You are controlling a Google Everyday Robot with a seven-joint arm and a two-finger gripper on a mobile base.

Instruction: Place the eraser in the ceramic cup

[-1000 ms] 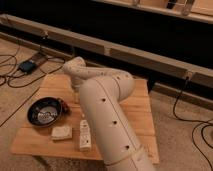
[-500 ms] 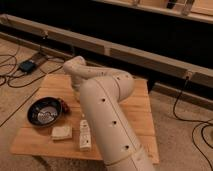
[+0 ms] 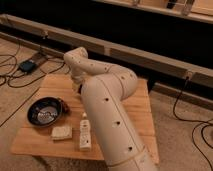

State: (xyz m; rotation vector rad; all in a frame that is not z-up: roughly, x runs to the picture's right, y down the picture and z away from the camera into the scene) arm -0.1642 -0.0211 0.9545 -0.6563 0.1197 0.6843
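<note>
Pincer (image 3: 76, 89) low over wooden bench (image 3: 142, 107), behind white arm (image 3: 107, 107); open or closed, cannot tell. Black eraser cannot be made out, white ceramic cup not visible. Approach or lift step, cannot tell; next needs alignment above cup.

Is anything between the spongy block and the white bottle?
Only bare table lies between the spongy block and the white bottle, in the camera view. The gripper hangs farther back, near the bowl.

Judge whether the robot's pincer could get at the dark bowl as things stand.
Probably yes. The pincer hangs over the far side of the table, just behind the dark bowl, with only bare wood between them. The sponge block and white bottle lie nearer the camera, out of the way.
</note>
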